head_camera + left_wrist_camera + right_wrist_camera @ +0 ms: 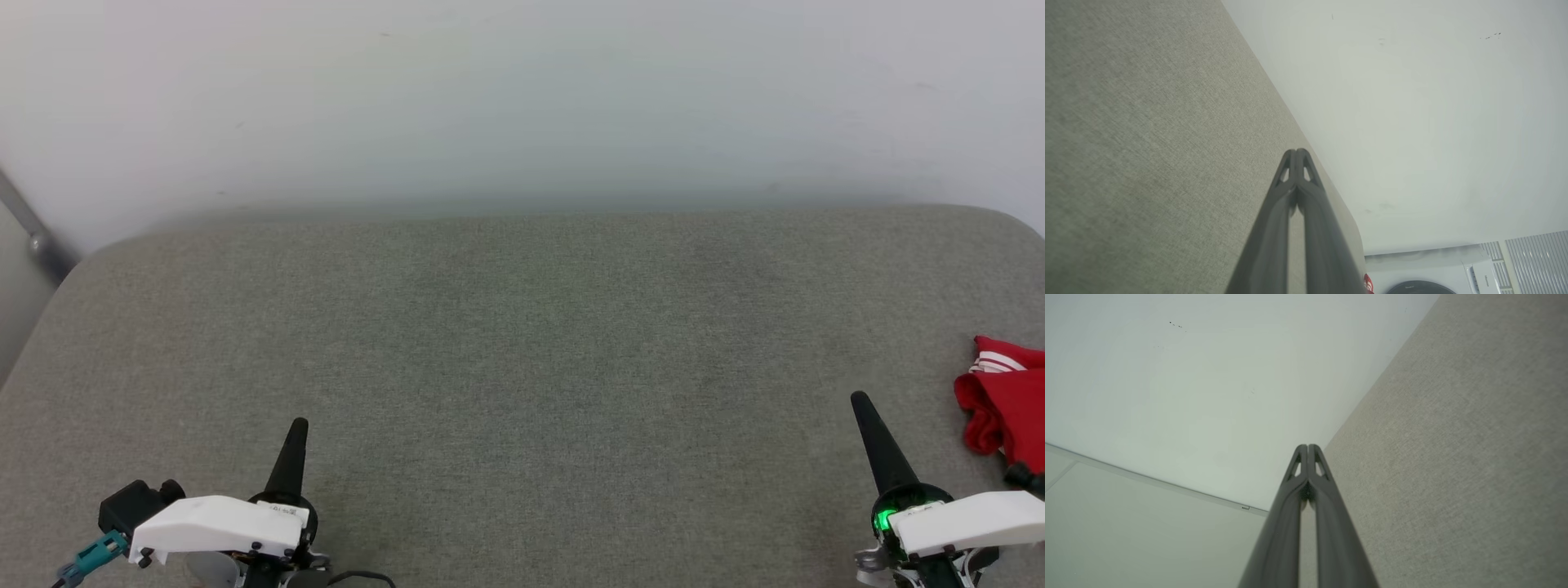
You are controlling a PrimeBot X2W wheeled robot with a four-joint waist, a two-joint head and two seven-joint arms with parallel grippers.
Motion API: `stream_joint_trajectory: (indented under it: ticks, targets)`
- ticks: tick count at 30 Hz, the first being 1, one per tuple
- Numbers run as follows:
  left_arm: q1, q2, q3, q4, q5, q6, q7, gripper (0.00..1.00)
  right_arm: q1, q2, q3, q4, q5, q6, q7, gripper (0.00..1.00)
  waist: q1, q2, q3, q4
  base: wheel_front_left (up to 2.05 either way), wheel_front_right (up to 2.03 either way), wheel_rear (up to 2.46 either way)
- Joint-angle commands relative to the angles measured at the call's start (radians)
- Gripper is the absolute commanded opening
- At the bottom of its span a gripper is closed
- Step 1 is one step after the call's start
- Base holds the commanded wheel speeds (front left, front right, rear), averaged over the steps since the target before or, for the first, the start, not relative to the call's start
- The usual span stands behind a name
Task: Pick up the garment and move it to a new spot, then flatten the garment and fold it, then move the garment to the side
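Observation:
The garment (1006, 404) lies bunched at the right edge of the head view, red with a bit of white striped trim, partly cut off by the frame. A sliver of its red (1368, 283) also peeks past the fingers in the left wrist view. My right gripper (860, 401) stands shut just left of the garment, apart from it, holding nothing. At the lower left my left gripper (299, 425) is shut and empty too. Both wrist views show the fingers (1297, 157) (1307, 451) pressed together at the tips.
A grey fabric-covered surface (522, 367) with rounded corners spreads before me, ending at a white wall (522, 98). A metal rail (28, 229) runs at the far left. A white washing machine (1433, 273) stands beyond the surface's corner.

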Motion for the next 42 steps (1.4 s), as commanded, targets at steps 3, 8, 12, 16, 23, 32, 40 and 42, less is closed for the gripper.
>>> stream_joint_trajectory:
  ticks: [3,8,12,16,23,32,40,42]
  targets:
    - [-0.027,-0.006,0.021,-0.001,-0.035,-0.018,0.011,0.00,-0.030,-0.005,-0.004,0.006,0.049,0.000,-0.001,0.00,-0.0001,-0.0001,0.002,0.001,0.00,0.00,0.00]
    - [-0.031,-0.017,0.037,0.004,-0.070,-0.030,0.024,0.00,-0.041,-0.005,-0.006,0.018,0.097,0.000,0.001,0.00,-0.0001,-0.0001,0.004,0.003,0.00,0.00,0.00]
    - [-0.035,-0.025,0.050,0.007,-0.098,-0.039,0.033,0.00,-0.046,-0.004,-0.008,0.029,0.134,0.000,0.001,0.00,-0.0001,-0.0001,0.006,0.004,0.00,0.00,0.00]
    - [-0.037,-0.032,0.062,0.011,-0.124,-0.048,0.043,0.00,-0.054,-0.004,-0.010,0.039,0.169,0.000,0.002,0.00,-0.0001,-0.0001,0.008,0.005,0.00,0.00,0.00]
    - [-0.044,-0.046,0.083,0.017,-0.169,-0.065,0.059,0.00,-0.065,-0.003,-0.013,0.055,0.228,0.000,0.003,0.00,-0.0001,-0.0001,0.012,0.007,0.00,0.00,0.00]
    - [-0.049,-0.060,0.105,0.023,-0.217,-0.082,0.076,0.00,-0.078,-0.001,-0.017,0.073,0.292,0.000,0.005,0.00,-0.0001,-0.0001,0.016,0.009,0.00,0.00,0.00]
    - [-0.055,-0.073,0.125,0.030,-0.261,-0.098,0.091,0.00,-0.090,0.000,-0.021,0.090,0.351,0.000,0.007,0.00,-0.0001,-0.0001,0.020,0.012,0.00,0.00,0.00]
    - [-0.057,-0.077,0.131,0.031,-0.271,-0.100,0.096,0.00,-0.093,0.001,-0.022,0.094,0.366,0.000,0.007,0.00,-0.0001,-0.0001,0.021,0.012,0.00,0.00,0.00]
